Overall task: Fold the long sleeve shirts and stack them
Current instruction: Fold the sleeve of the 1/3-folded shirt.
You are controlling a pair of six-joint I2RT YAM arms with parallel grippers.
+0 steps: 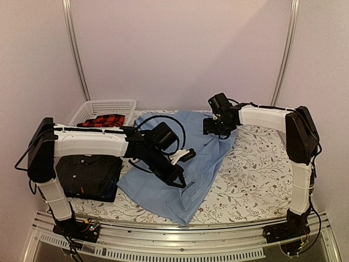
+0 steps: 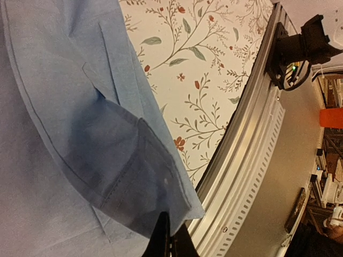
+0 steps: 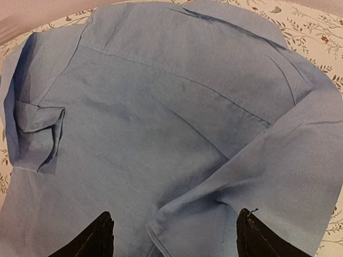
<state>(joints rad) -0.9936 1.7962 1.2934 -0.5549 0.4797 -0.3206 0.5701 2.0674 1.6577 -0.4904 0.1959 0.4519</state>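
Two grippers at plain light blue cloth shirt (image 1: 204,164), spread mid-bench, long axis far-right to near-centre. Your left gripper (image 2: 167,235) clenched, apparently pinching near sleeve cuff (image 2: 144,182). Right gripper (image 3: 174,241) splayed, empty, hovering over shirt's far end.

Open floral tabletop (image 1: 256,164) lies right of the left gripper (image 1: 177,177) and on the near side of the right gripper (image 1: 214,126). Left of the left gripper stand stacked dark shirts (image 1: 90,169), the white basket (image 1: 106,102) beyond them.
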